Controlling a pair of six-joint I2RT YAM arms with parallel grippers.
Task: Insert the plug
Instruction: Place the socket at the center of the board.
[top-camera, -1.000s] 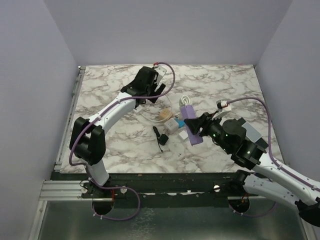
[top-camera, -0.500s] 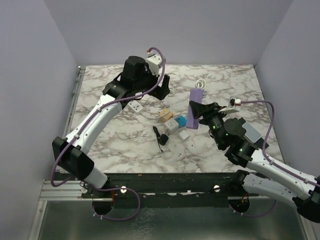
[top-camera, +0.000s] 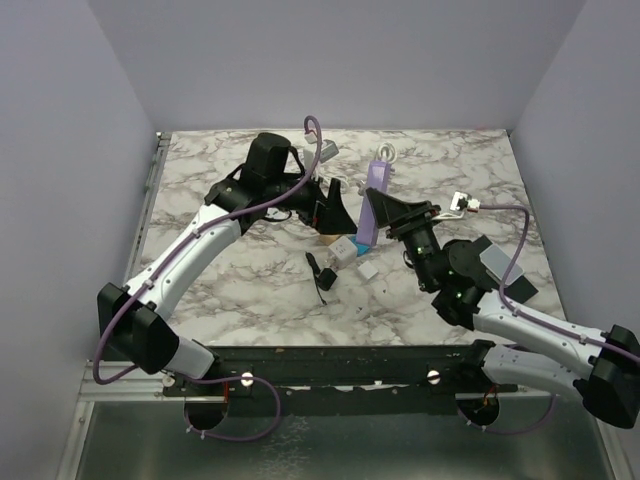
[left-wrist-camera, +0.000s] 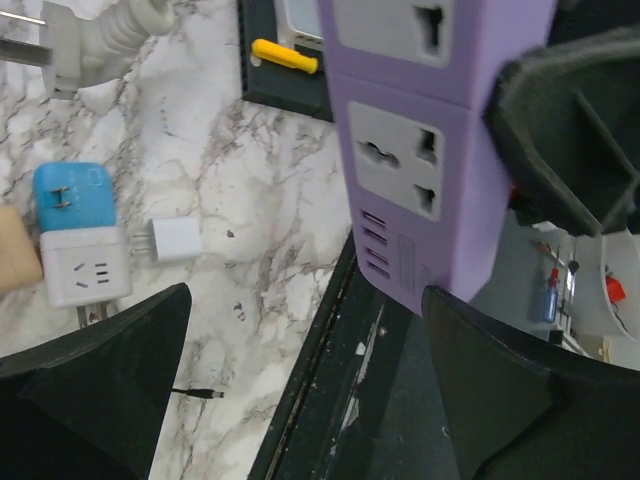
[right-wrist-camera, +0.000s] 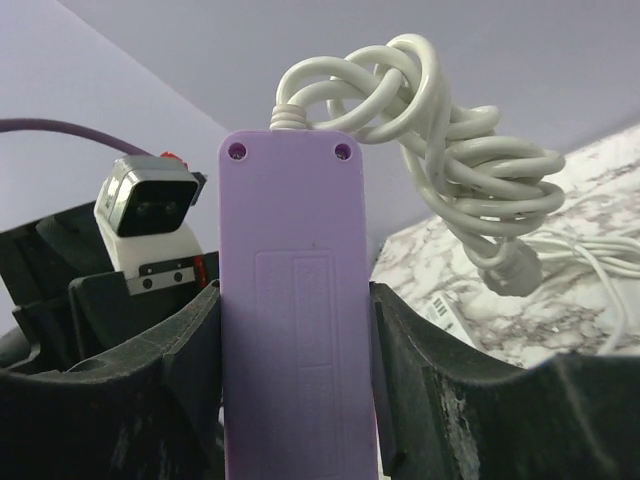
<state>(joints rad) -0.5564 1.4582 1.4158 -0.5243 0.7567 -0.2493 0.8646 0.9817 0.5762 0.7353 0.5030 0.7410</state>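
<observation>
The right gripper (top-camera: 380, 215) is clamped on the purple strip (top-camera: 377, 180), holding it upright above the surface (top-camera: 250, 270) with its coiled cord (right-wrist-camera: 440, 130) at the strip's top end. The left gripper (top-camera: 335, 205) hovers just left of the strip, facing its sockets, fingers wide apart with nothing between them. The white plug (left-wrist-camera: 62, 52) lies on the surface left of the strip, near a blue-and-white adapter (left-wrist-camera: 82, 235).
</observation>
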